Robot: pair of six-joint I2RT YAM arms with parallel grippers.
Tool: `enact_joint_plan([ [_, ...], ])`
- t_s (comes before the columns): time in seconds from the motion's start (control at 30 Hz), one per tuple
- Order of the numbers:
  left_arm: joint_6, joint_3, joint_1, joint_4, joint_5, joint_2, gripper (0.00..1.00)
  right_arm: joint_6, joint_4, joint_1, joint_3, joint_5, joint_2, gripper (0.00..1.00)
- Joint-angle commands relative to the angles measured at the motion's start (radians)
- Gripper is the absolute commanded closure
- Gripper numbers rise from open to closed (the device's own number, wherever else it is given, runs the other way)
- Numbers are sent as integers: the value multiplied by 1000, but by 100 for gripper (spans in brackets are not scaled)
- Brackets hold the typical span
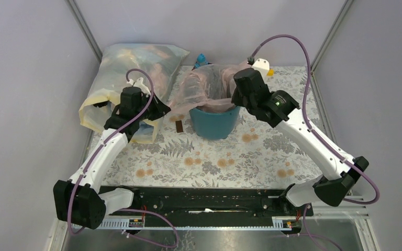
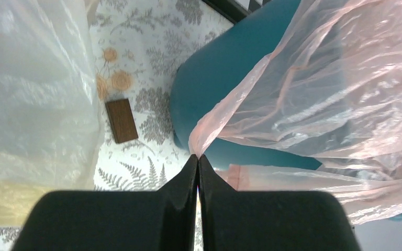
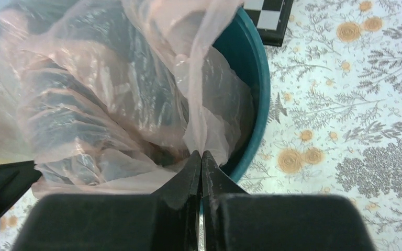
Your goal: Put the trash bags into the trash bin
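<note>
The teal-blue trash bin [image 1: 214, 123] stands at mid-table. A pale-pink translucent trash bag [image 1: 204, 86] is spread over its top and hangs partly inside. My left gripper [image 1: 163, 109] is shut on the bag's left edge, just left of the bin. In the left wrist view the gripper [image 2: 198, 157] pinches the bag [image 2: 314, 89] beside the bin's wall [image 2: 214, 73]. My right gripper [image 1: 236, 95] is shut on the bag's right edge over the bin's rim. In the right wrist view the gripper [image 3: 201, 153] pinches the bag [image 3: 110, 89] inside the bin [image 3: 254, 78].
A large yellowish-white sack [image 1: 125, 78] stuffed with bags lies at the back left, close behind my left arm; it also shows in the left wrist view [image 2: 31, 94]. A small brown block [image 1: 179, 126] lies left of the bin. A checkered board [image 3: 267, 18] lies beyond the bin.
</note>
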Motion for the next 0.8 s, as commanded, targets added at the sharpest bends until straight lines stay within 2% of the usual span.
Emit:
enact_joint_plan([
  [0.0,18,-58,-3,-7,29,-32,100,-5,-14,10,-97,-7,-70,96],
  [0.23,12,-100,-3,4,86,-60,100,-5,24,10,-221,-19,-176,95],
  [0.43,-18,-115,-4,55,190,-57,100,-27,94,10,-267,-39,-228,92],
  [0.6,-15,-97,-4,39,186,-73,100,-39,88,10,-229,-69,-240,92],
  [0.77,5,-115,-6,15,189,-52,100,-29,87,11,-304,-18,-271,92],
])
